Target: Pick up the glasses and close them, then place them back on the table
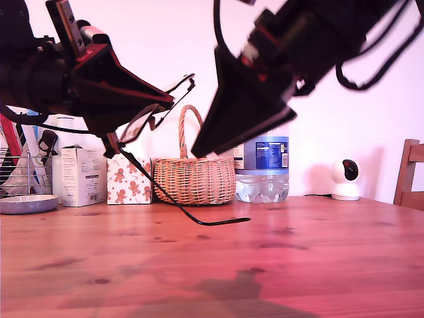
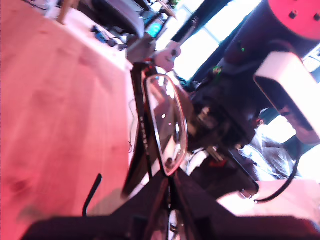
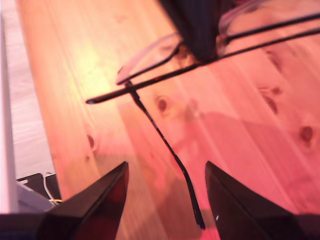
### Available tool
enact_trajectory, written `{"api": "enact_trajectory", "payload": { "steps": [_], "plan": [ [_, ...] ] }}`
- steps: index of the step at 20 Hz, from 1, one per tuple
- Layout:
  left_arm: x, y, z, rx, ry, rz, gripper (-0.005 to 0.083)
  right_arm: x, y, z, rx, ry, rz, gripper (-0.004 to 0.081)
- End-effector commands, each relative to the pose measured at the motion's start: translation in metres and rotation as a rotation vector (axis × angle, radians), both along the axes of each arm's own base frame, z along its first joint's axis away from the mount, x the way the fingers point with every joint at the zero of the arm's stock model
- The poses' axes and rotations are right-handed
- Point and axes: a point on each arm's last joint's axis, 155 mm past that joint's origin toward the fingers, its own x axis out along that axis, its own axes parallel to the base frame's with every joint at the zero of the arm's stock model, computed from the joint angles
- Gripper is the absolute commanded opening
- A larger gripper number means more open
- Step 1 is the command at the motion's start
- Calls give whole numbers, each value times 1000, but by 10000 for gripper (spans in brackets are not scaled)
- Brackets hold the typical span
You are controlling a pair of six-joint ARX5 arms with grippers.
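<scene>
**Glasses held in the air above a wooden table**

The glasses (image 1: 154, 109) hung above the table (image 1: 278, 265), up beside the wicker basket's (image 1: 195, 177) handle, one temple arm trailing down toward the wood in front of the basket. Behind the basket rose a pale wall; a water bottle (image 1: 262, 169) and a gingerbread-print box (image 1: 128, 179) flanked it. My first gripper (image 1: 142, 106) pinched the frame. My second gripper (image 3: 165, 195), jaws spread and empty, pointed down over the basket.
</scene>
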Motion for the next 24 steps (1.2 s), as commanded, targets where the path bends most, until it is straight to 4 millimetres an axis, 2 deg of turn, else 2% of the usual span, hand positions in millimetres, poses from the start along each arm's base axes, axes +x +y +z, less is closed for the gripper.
{"api": "enact_trajectory", "payload": {
  "steps": [1, 4, 7, 13, 19, 24],
  "plan": [
    [1, 0, 8, -43, 15, -13, -21, -11, -1, -7, -37, 1, 45, 442],
    [-1, 4, 23, -108, 69, -31, -21, -28, 0, -16, -118, -54, 152, 457],
    [-4, 5, 29, -134, 108, -44, -21, -17, -1, -14, -170, -160, 140, 462],
    [-15, 9, 52, -227, 212, -106, -21, -15, -2, -22, -198, -161, 144, 462],
    [-19, 5, 52, -217, 245, -121, -21, -10, 4, -43, -226, -143, 153, 461],
    [-26, 0, 52, -213, 251, -145, -21, 12, 3, -48, -278, -240, 125, 461]
  ]
}}
